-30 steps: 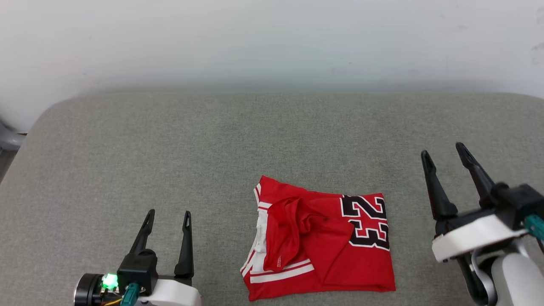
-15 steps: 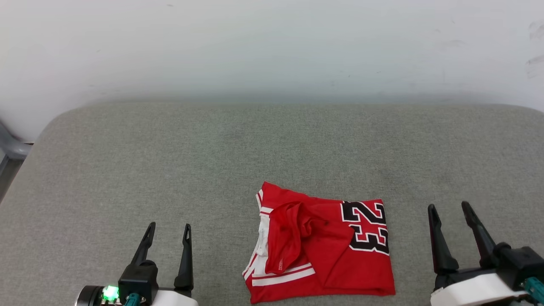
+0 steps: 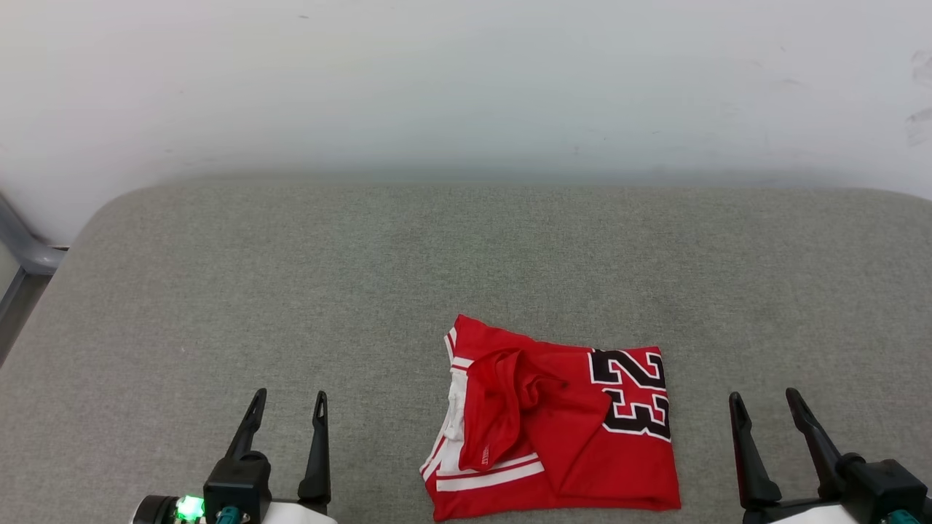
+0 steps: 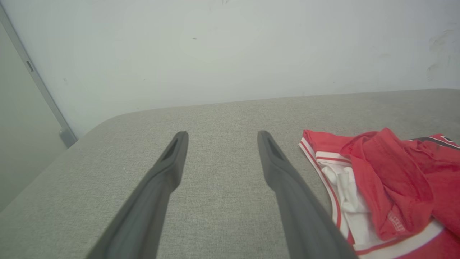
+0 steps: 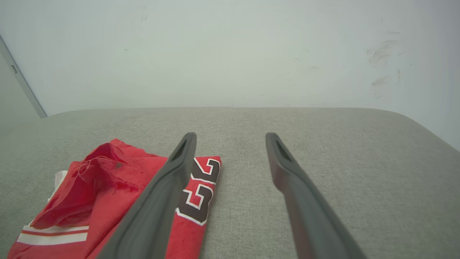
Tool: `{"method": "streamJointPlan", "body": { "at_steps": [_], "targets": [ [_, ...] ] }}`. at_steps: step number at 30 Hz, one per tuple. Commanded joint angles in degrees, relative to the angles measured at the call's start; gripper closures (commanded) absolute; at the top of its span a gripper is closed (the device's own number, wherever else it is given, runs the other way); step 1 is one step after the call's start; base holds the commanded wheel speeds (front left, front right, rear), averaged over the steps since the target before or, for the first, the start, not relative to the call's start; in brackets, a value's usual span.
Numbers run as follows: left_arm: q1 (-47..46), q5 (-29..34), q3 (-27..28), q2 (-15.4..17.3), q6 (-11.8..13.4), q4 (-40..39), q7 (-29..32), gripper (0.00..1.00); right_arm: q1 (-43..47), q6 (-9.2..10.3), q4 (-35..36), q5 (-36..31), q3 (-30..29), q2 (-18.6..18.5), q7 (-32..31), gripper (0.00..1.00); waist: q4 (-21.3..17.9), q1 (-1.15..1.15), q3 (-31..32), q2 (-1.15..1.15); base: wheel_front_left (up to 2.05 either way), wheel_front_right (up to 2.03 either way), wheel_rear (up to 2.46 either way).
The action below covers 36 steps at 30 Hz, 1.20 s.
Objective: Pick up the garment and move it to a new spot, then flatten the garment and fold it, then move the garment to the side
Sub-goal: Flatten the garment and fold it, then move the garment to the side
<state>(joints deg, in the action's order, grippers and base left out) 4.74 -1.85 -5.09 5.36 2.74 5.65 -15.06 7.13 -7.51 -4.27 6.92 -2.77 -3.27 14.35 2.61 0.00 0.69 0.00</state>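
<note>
The garment (image 3: pixel 561 429), a red jersey with white striped trim and a black "23", lies folded into a rough rectangle near the front middle of the grey cushion (image 3: pixel 291 276). A loose red flap bunches on its left half. My left gripper (image 3: pixel 287 399) stands open at the lower left, well clear of the cloth. My right gripper (image 3: pixel 764 400) stands open at the lower right, just beyond the garment's right edge. The left wrist view has the garment (image 4: pixel 381 183) to the right of my empty left gripper (image 4: pixel 221 136). The right wrist view has the garment (image 5: pixel 107 187) behind the left finger of my right gripper (image 5: pixel 230 137).
A pale wall (image 3: pixel 466 80) rises right behind the cushion's far edge. A grey frame piece (image 3: pixel 22 247) shows past the cushion's rounded left corner. Bare cushion stretches to the left of and behind the garment.
My right gripper has drawn back and down towards the lower right corner, staying open. The head camera has tilted a little, shifting the whole picture down. The garment lies unmoved.
</note>
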Motion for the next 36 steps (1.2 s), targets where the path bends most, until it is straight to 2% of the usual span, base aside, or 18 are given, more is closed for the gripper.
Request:
{"method": "streamJointPlan", "body": {
  "at_steps": [1, 10, 15, 22, 26, 29, 36],
  "targets": [
    [0.5, -0.1, 0.1, 0.4, -0.2, 0.1, -0.1, 0.0, 0.8, 0.05, -0.2, -0.6, 0.1, 0.4, 0.3, 0.0, 0.0, 0.0, 0.0, 0.0, 0.0, 0.0, 0.0],
    [0.1, -0.1, 0.0, 0.2, -0.1, 0.2, -0.1, 0.0, -3.2, 0.05, 0.4, -0.9, -0.6, -0.2, 0.4, 0.0, -0.2, 0.0, -0.5, 0.0, 0.0, 0.0, 0.0],
    [-0.9, -0.1, -0.2, 0.2, -0.4, 0.3, -0.1, 0.0, -9.5, 0.05, 2.6, 0.9, -2.0, -3.9, -1.3, 0.0, 0.1, 0.0, -1.2, 0.0, 0.0, 0.0, 0.0],
    [-1.9, 0.0, -0.5, 0.2, -0.6, 0.3, -0.1, 0.0, -20.6, 0.05, 5.2, 6.0, -1.5, -12.2, -7.8, 0.0, 1.0, 0.0, -2.5, 0.0, 0.0, 0.0, 0.0],
    [-2.6, 0.0, -0.7, 0.0, -0.7, 0.4, -0.1, 0.0, -24.9, 0.05, 4.4, 10.7, 1.1, -16.9, -15.3, 0.0, 1.5, 0.0, -3.2, 0.0, 0.0, 0.0, 0.0],
    [-2.8, -0.1, -0.9, -0.2, -0.7, 0.5, -0.1, 0.0, -26.7, 0.05, 2.8, 15.6, 4.7, -20.4, -24.2, 0.0, 2.0, 0.0, -3.5, 0.0, 0.0, 0.0, 0.0],
    [-3.4, -0.2, -1.1, -0.5, -0.8, 0.4, -0.1, 0.0, -24.6, 0.04, 0.0, 27.4, 10.6, -24.7, -42.9, 0.0, 2.7, 0.0, -4.8, 0.0, 0.0, 0.0, 0.0]
  ]
}}
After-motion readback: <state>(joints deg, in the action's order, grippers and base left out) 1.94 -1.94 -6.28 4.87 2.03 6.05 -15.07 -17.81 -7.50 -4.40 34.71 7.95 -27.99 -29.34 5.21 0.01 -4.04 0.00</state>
